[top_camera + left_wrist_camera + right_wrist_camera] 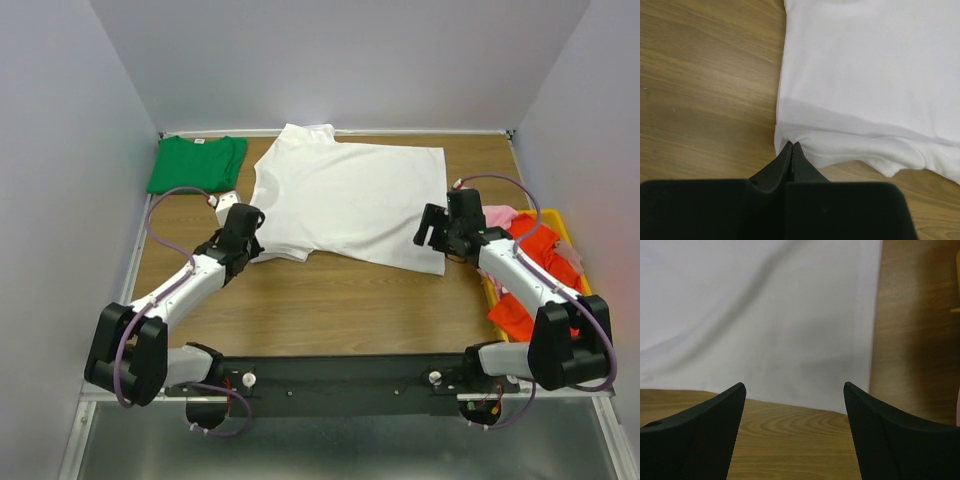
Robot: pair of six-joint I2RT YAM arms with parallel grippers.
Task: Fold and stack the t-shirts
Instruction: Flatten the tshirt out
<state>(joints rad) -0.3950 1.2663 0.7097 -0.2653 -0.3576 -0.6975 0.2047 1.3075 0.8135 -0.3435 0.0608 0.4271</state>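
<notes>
Top view: the right arm (520, 275) covers part of the yellow bin (553, 214) and the orange-red cloth (540, 243) in it. The label (197, 141) on the green t-shirt (190, 168) is too small to read. Left wrist view: the white t-shirt (865, 75) is cut off at the top and right edges; right wrist view, at top and left.

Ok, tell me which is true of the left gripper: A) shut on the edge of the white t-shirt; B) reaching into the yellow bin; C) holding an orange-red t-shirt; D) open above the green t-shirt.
A: in the left wrist view the left gripper has its jaws pressed together on a puckered hem corner of the white t-shirt.
</notes>
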